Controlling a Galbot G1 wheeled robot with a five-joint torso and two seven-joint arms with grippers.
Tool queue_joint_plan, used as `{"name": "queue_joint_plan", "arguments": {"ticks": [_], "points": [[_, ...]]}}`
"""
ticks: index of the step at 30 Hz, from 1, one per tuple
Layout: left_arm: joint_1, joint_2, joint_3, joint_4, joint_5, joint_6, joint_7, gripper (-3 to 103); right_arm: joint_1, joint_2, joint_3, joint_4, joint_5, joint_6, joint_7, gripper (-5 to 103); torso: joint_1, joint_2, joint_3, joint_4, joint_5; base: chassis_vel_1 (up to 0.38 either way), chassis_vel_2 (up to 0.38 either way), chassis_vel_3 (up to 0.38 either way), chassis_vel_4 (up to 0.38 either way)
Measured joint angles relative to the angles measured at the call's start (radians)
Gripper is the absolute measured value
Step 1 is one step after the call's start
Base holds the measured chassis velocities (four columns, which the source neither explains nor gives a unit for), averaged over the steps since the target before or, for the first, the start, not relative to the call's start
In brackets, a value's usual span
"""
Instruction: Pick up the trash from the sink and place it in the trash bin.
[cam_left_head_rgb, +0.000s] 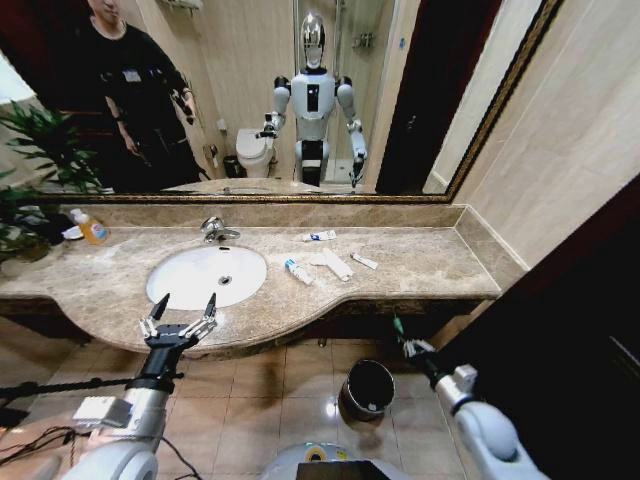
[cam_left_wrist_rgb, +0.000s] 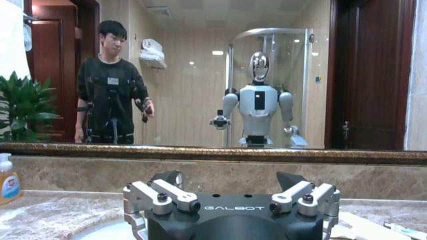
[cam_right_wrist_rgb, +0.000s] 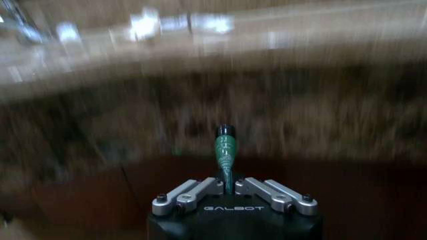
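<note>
The right gripper (cam_left_head_rgb: 400, 331) hangs below the near edge of the brown marble tabletop (cam_left_head_rgb: 420, 270), off to the right, above the tiled floor (cam_left_head_rgb: 260, 400). Its jaws are closed tight on a small teal-green tube (cam_right_wrist_rgb: 225, 150), which sticks straight out from between them with its dark cap at the far end (the background in the right wrist view is smeared). The trash bin (cam_left_head_rgb: 366, 390) stands on the floor just left of and below this gripper, a dark round cylinder with a shiny rim.

The left gripper (cam_left_head_rgb: 180, 312) hovers at the near rim of the sink (cam_left_head_rgb: 185, 280), its jaws spread wide with nothing between them; in the left wrist view its two dark fingertips (cam_left_wrist_rgb: 291, 180) stand well apart in front of the mirror (cam_left_head_rgb: 250, 90).

The sink is an oval white basin with a chrome faucet (cam_left_head_rgb: 213, 229) at its far side. On the tabletop to the right of the basin lie the other bits of trash: a white tube with a blue end (cam_left_head_rgb: 298, 271) nearest the basin, a flat white packet (cam_left_head_rgb: 336, 264) just beside it, a small packet (cam_left_head_rgb: 364, 261) farther right, and another white tube (cam_left_head_rgb: 319, 236) nearer the wall. An orange-liquid bottle (cam_left_head_rgb: 92, 229) stands at the far left, near a green plant (cam_left_head_rgb: 30, 150).
</note>
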Motion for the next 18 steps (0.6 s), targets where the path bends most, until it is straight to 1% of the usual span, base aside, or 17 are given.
{"name": "queue_joint_plan", "arguments": {"ticks": [1,4,5,7,8,10,12,14,16,17,18], "points": [[0.000,0.000,0.000,0.000,0.000,0.000,0.000,100,0.000,0.000,0.000,0.000,0.000,0.000,0.000,4,0.000,0.000,0.000,0.0000,0.0000,0.000,0.000,0.000,0.000],[0.000,0.000,0.000,0.000,0.000,0.000,0.000,100,0.057,0.042,-0.037,-0.157,-0.065,0.061,0.012,4,0.000,0.000,0.000,-0.0001,0.0000,0.000,0.000,0.000,0.000],[0.000,0.000,0.000,0.000,0.000,0.000,0.000,100,0.057,0.042,-0.037,-0.157,-0.065,0.061,0.012,4,0.000,0.000,0.000,-0.0001,0.0000,0.000,0.000,0.000,0.000],[0.000,0.000,0.000,0.000,0.000,0.000,0.000,100,0.109,0.066,-0.055,-0.273,-0.106,0.089,0.023,4,0.000,0.000,0.000,0.0001,0.0000,0.000,0.000,0.000,0.000],[0.000,0.000,0.000,0.000,0.000,0.000,0.000,100,0.109,0.066,-0.055,-0.273,-0.106,0.089,0.023,4,0.000,0.000,0.000,0.0001,0.0000,0.000,0.000,0.000,0.000],[0.000,0.000,0.000,0.000,0.000,0.000,0.000,100,0.160,0.077,-0.073,-0.370,-0.129,0.107,0.040,4,0.000,0.000,0.000,0.0000,0.0000,0.000,0.000,0.000,0.000],[0.000,0.000,0.000,0.000,0.000,0.000,0.000,100,0.197,0.074,-0.098,-0.440,-0.131,0.111,0.061,4,0.000,0.000,0.000,0.0001,0.0000,0.000,0.000,0.000,0.000],[0.000,0.000,0.000,0.000,0.000,0.000,0.000,100,0.212,0.072,-0.106,-0.467,-0.131,0.111,0.066,4,0.000,0.000,0.000,0.0000,-0.0003,0.000,0.000,0.000,0.000],[0.000,0.000,0.000,0.000,0.000,0.000,0.000,100,0.250,0.081,-0.117,-0.538,-0.142,0.110,0.077,4,0.000,0.000,0.000,0.0001,-0.0002,0.000,0.000,0.000,0.000],[0.000,0.000,0.000,0.000,0.000,0.000,0.000,100,0.250,0.081,-0.117,-0.538,-0.142,0.110,0.077,4,0.000,0.000,0.000,0.0001,-0.0002,0.000,0.000,0.000,0.000],[0.000,0.000,0.000,0.000,0.000,0.000,0.000,100,0.258,0.087,-0.117,-0.559,-0.146,0.109,0.079,1,0.000,0.000,0.000,0.0001,0.0000,0.000,0.000,0.000,0.000]]}}
